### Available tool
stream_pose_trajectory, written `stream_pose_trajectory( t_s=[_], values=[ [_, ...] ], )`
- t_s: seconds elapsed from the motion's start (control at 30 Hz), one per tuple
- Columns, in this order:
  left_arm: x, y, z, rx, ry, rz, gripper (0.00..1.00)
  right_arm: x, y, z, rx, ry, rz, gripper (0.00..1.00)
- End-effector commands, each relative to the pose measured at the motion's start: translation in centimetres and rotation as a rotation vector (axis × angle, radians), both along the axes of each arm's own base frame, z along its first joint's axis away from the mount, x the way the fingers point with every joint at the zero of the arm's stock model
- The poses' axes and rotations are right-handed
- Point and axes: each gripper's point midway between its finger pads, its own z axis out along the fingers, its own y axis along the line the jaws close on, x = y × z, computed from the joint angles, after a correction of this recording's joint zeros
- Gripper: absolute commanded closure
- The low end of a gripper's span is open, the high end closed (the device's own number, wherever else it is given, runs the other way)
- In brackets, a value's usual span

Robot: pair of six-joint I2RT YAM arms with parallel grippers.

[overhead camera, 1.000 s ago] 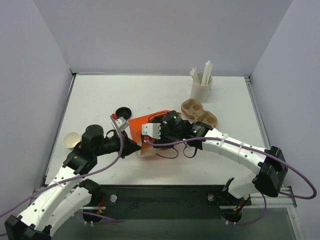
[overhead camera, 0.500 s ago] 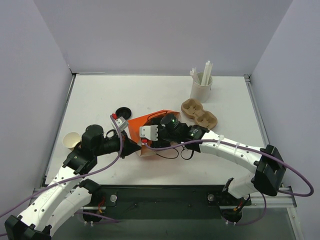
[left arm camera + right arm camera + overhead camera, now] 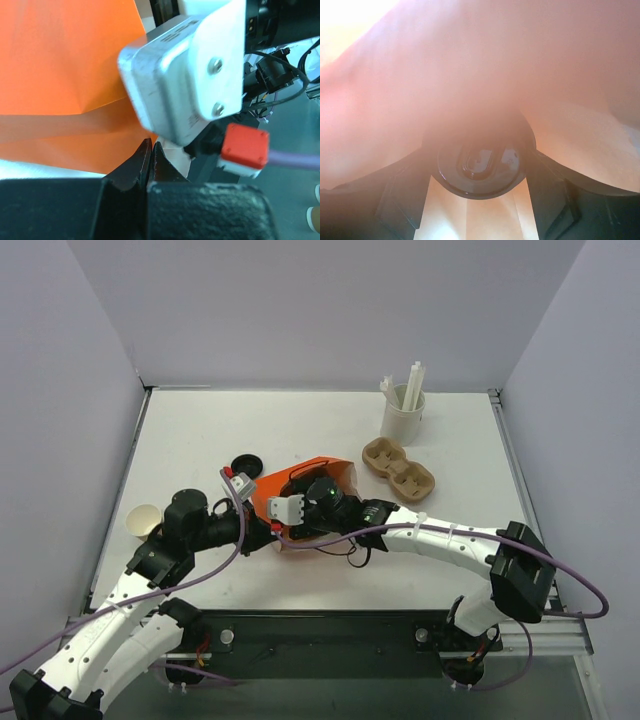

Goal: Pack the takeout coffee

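Note:
The orange bag [image 3: 322, 470] stands upright mid-table, mouth up. My right gripper [image 3: 478, 161] is inside the bag, shut on the takeout coffee [image 3: 479, 172]. In the right wrist view the cup's round black lid shows between the two fingers [image 3: 400, 195], with orange-lit bag walls all around. From above the cup is hidden by the bag and the right wrist. My left gripper [image 3: 269, 533] is shut on the bag's near left edge. In the left wrist view its jaws meet at the bag's edge [image 3: 75, 70].
A loose black lid [image 3: 246, 463] lies just left of the bag. A lidless tan paper cup [image 3: 143, 519] stands at the left by my left arm. A brown cup carrier [image 3: 398, 467] and a white cup of straws [image 3: 404, 410] are at the back right.
My right arm has moved left, pushing the coffee deeper into the orange bag. The bag's far side has lifted. The left gripper has stayed on the bag's edge.

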Motion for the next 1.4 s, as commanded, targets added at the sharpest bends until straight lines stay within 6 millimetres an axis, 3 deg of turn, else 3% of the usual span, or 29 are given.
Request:
stream_pose_trajectory(
  t_s=[0.0,0.3,0.53,0.73,1.37],
  values=[
    [-0.3,-0.3,0.5,-0.019,-0.009,-0.019,1.0,1.7,0.4,1.1,0.02,-0.115,-0.09,0.66],
    [-0.1,0.0,0.4,-0.005,-0.012,-0.003,1.0,2.1,0.3,2.2,0.043,-0.116,-0.112,0.66],
    [-0.2,0.0,0.3,-0.001,-0.012,-0.012,1.0,1.3,-2.4,3.3,0.019,-0.034,-0.077,0.66],
    [-0.5,-0.4,0.4,-0.008,-0.004,-0.04,1.0,0.9,-3.9,2.8,-0.053,-0.003,-0.061,0.66],
    [-0.6,-0.6,0.4,-0.022,0.009,-0.054,1.0,1.8,-2.7,0.9,-0.046,0.008,0.018,0.66]
  ],
)
